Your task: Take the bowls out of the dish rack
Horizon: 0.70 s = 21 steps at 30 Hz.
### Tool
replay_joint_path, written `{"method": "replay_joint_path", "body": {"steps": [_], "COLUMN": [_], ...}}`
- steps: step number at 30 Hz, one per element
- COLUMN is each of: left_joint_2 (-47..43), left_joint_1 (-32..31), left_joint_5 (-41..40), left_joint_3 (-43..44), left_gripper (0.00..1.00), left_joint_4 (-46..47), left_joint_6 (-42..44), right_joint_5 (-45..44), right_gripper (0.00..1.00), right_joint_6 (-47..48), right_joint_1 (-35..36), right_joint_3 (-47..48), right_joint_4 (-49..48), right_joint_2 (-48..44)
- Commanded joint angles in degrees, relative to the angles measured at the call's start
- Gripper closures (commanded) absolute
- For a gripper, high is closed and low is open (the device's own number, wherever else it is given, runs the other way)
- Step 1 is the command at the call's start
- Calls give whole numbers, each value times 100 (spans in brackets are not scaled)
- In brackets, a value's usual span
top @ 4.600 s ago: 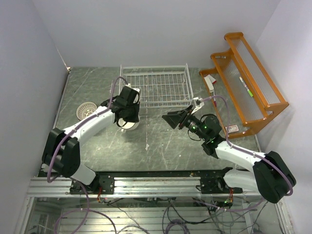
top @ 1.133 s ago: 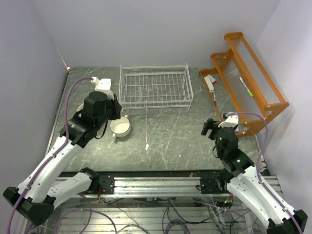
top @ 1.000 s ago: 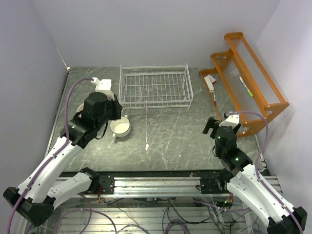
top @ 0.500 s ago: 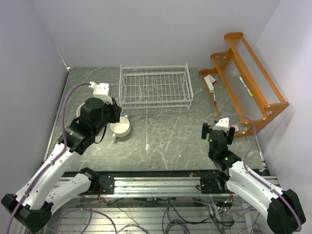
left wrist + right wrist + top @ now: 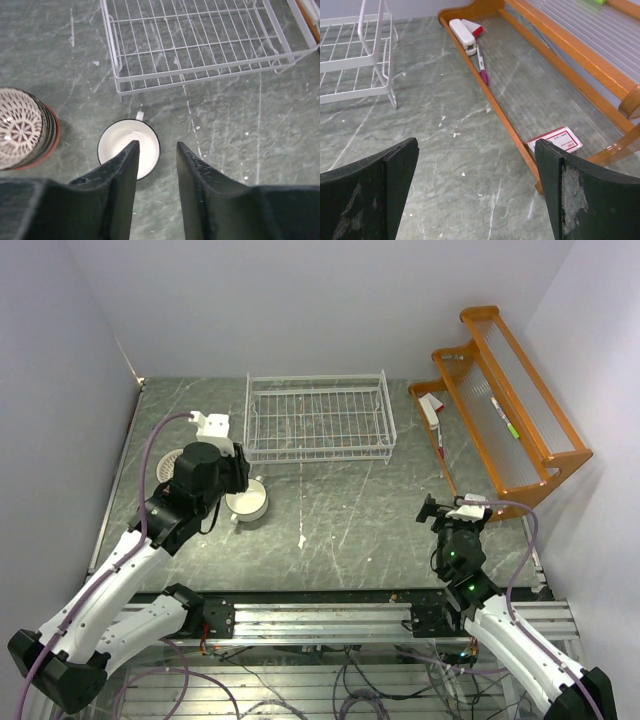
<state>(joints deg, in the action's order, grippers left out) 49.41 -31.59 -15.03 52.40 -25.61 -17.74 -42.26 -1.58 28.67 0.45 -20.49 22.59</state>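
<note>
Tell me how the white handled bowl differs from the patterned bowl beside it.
The white bowl is plain inside; the patterned bowl has a dark print. The white bowl has a side handle and stands alone; the patterned bowl tops a stack. Both sit upright on the table, outside the dish rack.

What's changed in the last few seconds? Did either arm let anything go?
The left gripper has backed off the white handled bowl, which now sits free before the dish rack. The right gripper retreated from mid-table toward the orange shelf, open and empty. Rack and bowl stack are unchanged.
</note>
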Motion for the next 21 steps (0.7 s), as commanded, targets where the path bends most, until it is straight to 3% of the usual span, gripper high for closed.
{"method": "replay_joint_path", "body": {"steps": [1,2,3,14,21], "left_joint_2": [-55,-85,-122,-644,-1233], "left_joint_1": [6,7,9,4,4], "left_joint_5": [-493,-539,-559,-1046,-1454], "left_joint_3": [-116,-159,-214,-843,-1669], "left_gripper": [29,4,1,2,2], "left_joint_4": [42,34,56,328,1003], "left_joint_6": [169,201,271,599,954], "right_joint_5": [187,200,183,177,166], "right_gripper": [0,0,0,0,0], "right_joint_6": [209,143,148,141,141], "right_joint_1": [-14,-15,-11,-11,-15], "right_joint_3": [-693,-651,-661,-651,-651], "right_joint_4": [-305,-217,-300,-265,-262], "right_joint_2": [-65,-29,26,16,9]}}
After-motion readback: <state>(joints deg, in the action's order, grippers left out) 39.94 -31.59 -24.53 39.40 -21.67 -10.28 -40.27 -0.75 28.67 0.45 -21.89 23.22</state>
